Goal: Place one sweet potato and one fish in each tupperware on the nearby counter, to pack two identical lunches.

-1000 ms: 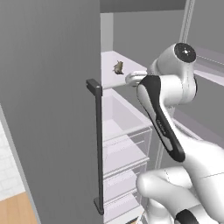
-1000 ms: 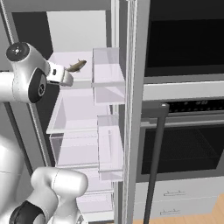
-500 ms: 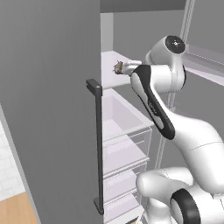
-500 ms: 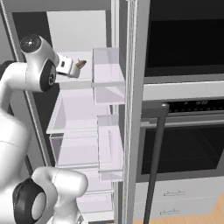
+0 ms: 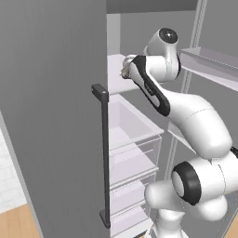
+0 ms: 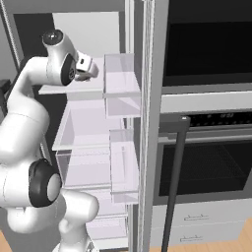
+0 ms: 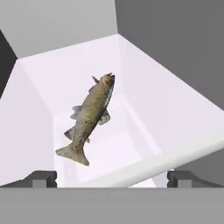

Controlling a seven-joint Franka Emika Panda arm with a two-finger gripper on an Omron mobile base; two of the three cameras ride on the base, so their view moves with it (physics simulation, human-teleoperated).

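A speckled brown fish (image 7: pixel 90 117) lies on the white upper shelf (image 7: pixel 144 131) of the open fridge, with its head toward the back wall and its tail toward me. My gripper (image 7: pixel 112 179) is open just in front of the tail, and its two dark fingertips (image 7: pixel 43 178) stand wide apart with nothing between them. In the base views the hand (image 5: pixel 128 69) reaches in at upper-shelf height (image 6: pixel 88 69). The sweet potato, the tupperware and the counter are out of view.
The grey fridge door (image 5: pixel 51 116) with its dark vertical handle (image 5: pixel 105 153) stands open on the left. Clear drawers (image 5: pixel 135 135) sit under the shelf. Clear door bins (image 6: pixel 120 78) hang on the right, beside a black wall oven (image 6: pixel 206 162).
The arm has swung further into the fridge, bringing the hand up to the fish on the upper shelf. The jaws have stayed open.
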